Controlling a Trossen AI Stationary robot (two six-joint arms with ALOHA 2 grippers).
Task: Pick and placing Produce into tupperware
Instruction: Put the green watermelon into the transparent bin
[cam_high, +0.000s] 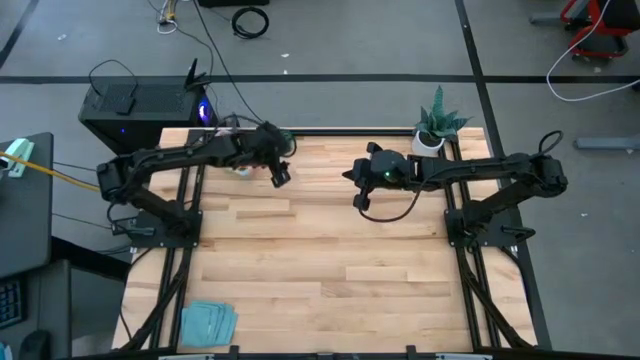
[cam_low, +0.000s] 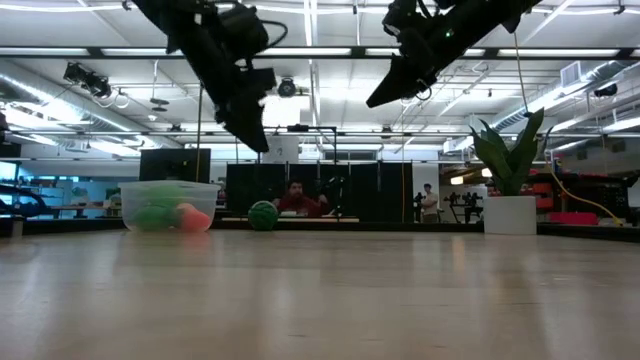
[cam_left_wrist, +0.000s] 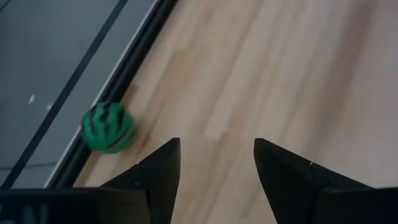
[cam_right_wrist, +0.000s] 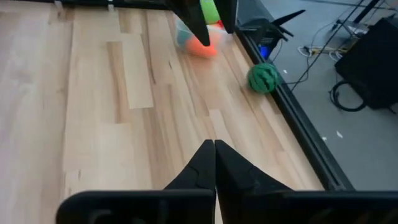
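- A pale wooden table (cam_high: 320, 250) stands on a grey floor, with a wide workshop hall behind it where a person (cam_low: 296, 198) sits far back at a bench.
- The left gripper (cam_left_wrist: 214, 163) hangs above the table's far edge, its two dark fingers (cam_left_wrist: 160, 171) set apart with bare wood showing between them and nothing held.
- Just ahead of those jaws and off to one side, the dark green striped ball (cam_left_wrist: 109, 127) rests on the wood right against the black edge rail (cam_left_wrist: 118, 84).
- The left arm (cam_high: 170, 160) reaches in from its base, bent at the elbow and angled downward at the wrist.
- The right gripper (cam_right_wrist: 214, 158) is raised over the far middle of the table, its fingers pressed together and empty.
- Well ahead of those closed jaws lies the same striped ball; farther on stands the tupperware (cam_low: 168, 205), a clear tub holding a green piece and an orange-red piece.
- The right arm (cam_high: 490, 172) stretches from its base toward the table's middle.
- A potted plant (cam_high: 435, 125) stands at the far corner near the right arm, and a pale-blue piece (cam_high: 208, 322) lies at the near left.
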